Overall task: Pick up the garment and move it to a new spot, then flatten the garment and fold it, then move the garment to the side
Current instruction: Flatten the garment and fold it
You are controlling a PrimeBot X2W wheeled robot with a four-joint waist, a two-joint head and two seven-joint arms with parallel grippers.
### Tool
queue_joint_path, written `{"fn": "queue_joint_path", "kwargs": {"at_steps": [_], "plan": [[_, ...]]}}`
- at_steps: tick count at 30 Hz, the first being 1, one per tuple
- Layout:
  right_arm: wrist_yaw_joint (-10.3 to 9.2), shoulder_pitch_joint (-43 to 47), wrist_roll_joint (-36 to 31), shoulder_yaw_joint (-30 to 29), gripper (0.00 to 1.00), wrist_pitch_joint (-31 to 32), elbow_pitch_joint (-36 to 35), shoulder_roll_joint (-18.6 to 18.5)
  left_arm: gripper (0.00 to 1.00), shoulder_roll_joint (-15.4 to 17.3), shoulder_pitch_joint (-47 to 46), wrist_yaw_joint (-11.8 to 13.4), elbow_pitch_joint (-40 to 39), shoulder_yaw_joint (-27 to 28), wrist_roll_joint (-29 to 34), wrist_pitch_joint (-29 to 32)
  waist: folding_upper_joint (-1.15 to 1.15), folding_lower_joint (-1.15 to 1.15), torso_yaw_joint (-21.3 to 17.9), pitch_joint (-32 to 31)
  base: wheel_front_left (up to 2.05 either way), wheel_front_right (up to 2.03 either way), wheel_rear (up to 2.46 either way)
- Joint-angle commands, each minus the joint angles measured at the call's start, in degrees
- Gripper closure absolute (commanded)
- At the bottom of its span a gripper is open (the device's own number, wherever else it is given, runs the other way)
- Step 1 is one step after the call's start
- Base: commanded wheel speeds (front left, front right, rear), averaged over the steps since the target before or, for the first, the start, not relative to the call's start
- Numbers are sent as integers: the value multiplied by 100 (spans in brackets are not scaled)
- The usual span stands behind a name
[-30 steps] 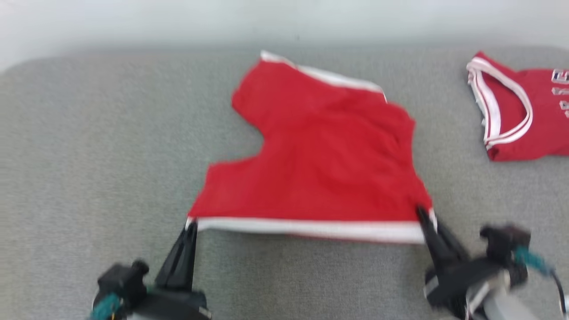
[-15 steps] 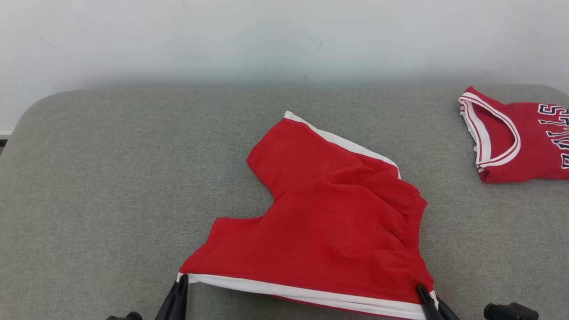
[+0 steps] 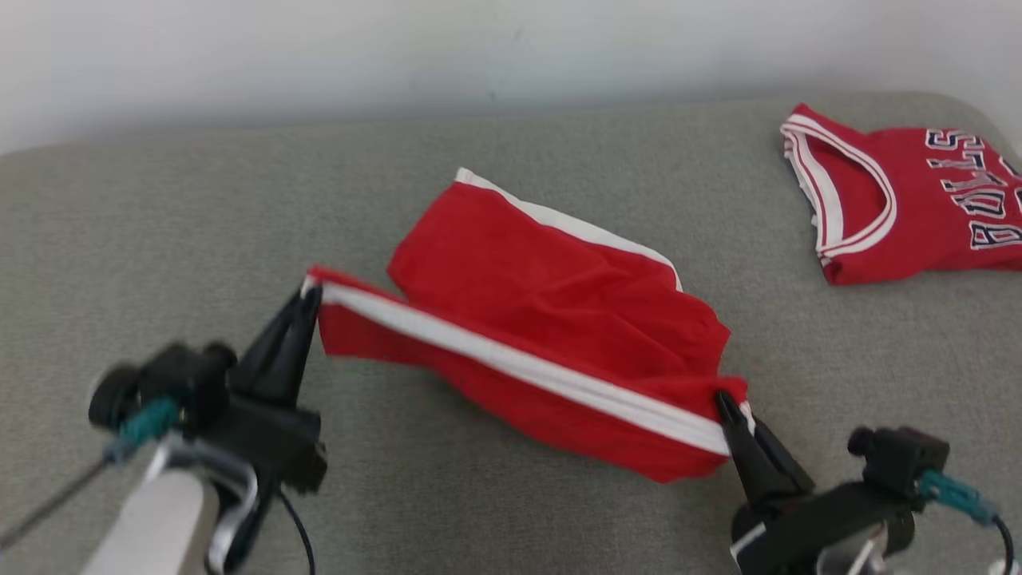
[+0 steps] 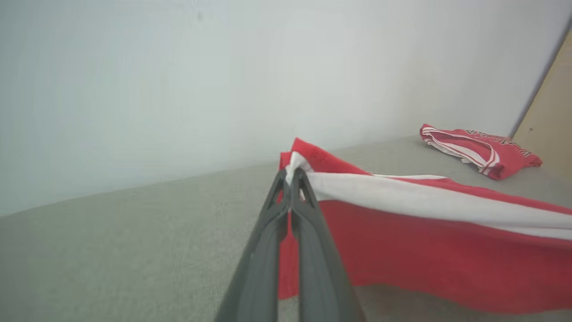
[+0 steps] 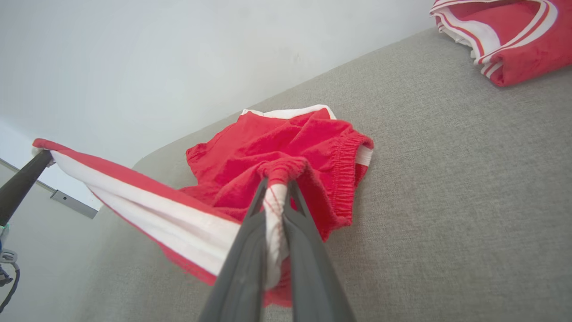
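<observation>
Since half a second earlier, the striped side edge of the shorts [image 3: 551, 311] had come up higher off the surface [image 3: 160, 239]. The left end effector [image 3: 309, 292] had carried its corner up and inward, so the cloth below the stripe [image 3: 519, 363] hung loose. The head camera had also shifted.

Surface: grey, fabric-covered, set against a pale wall [image 3: 319, 56].

Shorts: red, mid-surface. The far leg [image 3: 495, 239] and the gathered waistband [image 5: 346, 179] rested on the surface. The near striped edge was stretched in the air between the two end effectors.

Jersey [image 3: 902, 208]: red, white trim, dark lettering, folded, at the far right of the surface, well apart from the shorts.

Left end effector: fingers pinched together on the stripe's left corner, held off the surface.

Right end effector [image 3: 725, 399]: fingers clamped on the stripe's right corner beside the waistband, white cloth showing between them; lower in head view than the left.
</observation>
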Motion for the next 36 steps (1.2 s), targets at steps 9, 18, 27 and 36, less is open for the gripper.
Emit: {"fn": "queue_joint_path", "kwargs": {"at_steps": [9, 18, 27, 36], "plan": [[-15, -1456, 256, 204, 100, -55, 811, 291, 100, 814, -2199, 4, 621, -1022, -352, 743, 0, -1, -893, 1110, 0, 0, 0], [-15, -2391, 302, 401, 100, -440, 1721, 400, 100, 1036, -3610, 4, 1947, -1914, -755, 599, 0, -1, -1277, 1480, 0, 0, 0], [-15, -2906, 664, 901, 100, -830, 2183, 423, 100, 1124, -4426, 6, 3168, -2528, -1022, 275, 0, -1, -1516, 1614, 0, 0, 0], [-15, -3115, 505, 1262, 0, -1228, 2307, 424, 0, 1045, -4609, 4, 3919, -2979, -1280, -180, 0, -1, -1530, 1556, 0, 0, 0]]}}
